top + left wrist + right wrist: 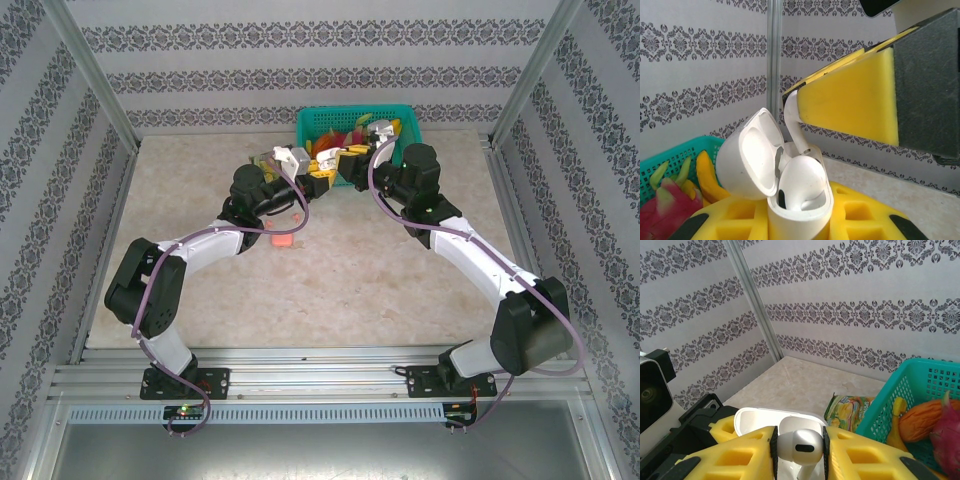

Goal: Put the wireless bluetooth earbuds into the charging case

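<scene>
Though tiny, glossy earbud point(800, 445) in foam-padded right pincer point(799, 454)

Light was bright and even; faint shadows lay on the table point(400, 270) before the basket point(305, 125). The charging case point(795, 220) beside it looked sharp, softly glossy.
</scene>
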You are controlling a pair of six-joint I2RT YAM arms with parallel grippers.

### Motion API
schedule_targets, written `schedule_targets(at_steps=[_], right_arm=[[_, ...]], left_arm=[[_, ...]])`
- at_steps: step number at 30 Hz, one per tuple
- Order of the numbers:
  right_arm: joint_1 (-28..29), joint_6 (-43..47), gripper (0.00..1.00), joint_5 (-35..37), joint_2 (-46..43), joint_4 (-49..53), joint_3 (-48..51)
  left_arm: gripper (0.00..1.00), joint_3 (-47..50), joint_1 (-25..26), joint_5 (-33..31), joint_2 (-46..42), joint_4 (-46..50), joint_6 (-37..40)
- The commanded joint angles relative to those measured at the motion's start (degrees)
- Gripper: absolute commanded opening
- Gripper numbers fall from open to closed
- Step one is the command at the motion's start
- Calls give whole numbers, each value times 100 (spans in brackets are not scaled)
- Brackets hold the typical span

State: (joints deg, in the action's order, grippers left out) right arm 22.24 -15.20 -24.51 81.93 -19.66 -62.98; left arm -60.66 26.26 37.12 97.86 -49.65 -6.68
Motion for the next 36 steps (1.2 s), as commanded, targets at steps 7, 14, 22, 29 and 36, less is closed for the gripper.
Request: schedule_targets(at_steps=[7, 14, 22, 29, 36], right_arm=[[-1, 281, 30, 234, -3, 53, -91], [251, 775, 30, 567, -25, 333, -153], [594, 1401, 30, 1154, -72, 551, -118], [764, 1659, 33, 1465, -46, 650, -118], [782, 1626, 43, 1529, -106, 649, -127]], left_arm=[[0, -55, 75, 155, -242, -135, 17], [0, -33, 76, 164, -277, -150, 0], [0, -59, 77, 155, -275, -129, 17], [0, -54, 74, 150, -285, -115, 26], [0, -44, 74, 129, -267, -113, 13]])
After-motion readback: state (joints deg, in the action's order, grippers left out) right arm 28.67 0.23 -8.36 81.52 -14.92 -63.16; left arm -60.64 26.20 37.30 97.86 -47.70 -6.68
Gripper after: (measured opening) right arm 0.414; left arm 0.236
